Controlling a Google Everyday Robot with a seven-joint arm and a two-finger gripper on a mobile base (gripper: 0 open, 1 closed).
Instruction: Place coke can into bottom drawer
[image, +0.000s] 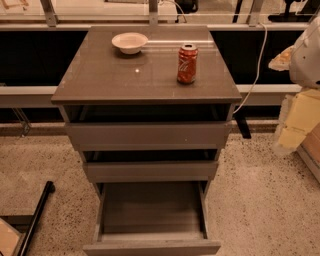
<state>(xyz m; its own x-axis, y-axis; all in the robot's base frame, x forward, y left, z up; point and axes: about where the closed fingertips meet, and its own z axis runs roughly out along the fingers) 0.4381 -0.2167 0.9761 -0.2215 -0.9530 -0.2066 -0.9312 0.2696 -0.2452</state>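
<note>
The coke can (187, 63), red with white lettering and a silver top, stands upright on the right side of the grey-brown cabinet top (100, 80). The bottom drawer (150, 210) is pulled out toward me and its inside is bare. The two shallower drawers above it are slightly out. My gripper (299, 120) is a pale blurred shape at the right edge of the view. It hangs beside the cabinet, below the white arm segment (307, 55), well to the right of the can and apart from it. It holds nothing that I can see.
A white bowl (130, 42) sits at the back left of the cabinet top. A white cable (255, 65) hangs down behind the cabinet's right side. A black pole (37, 210) lies on the speckled floor at the lower left. A low ledge runs behind the cabinet.
</note>
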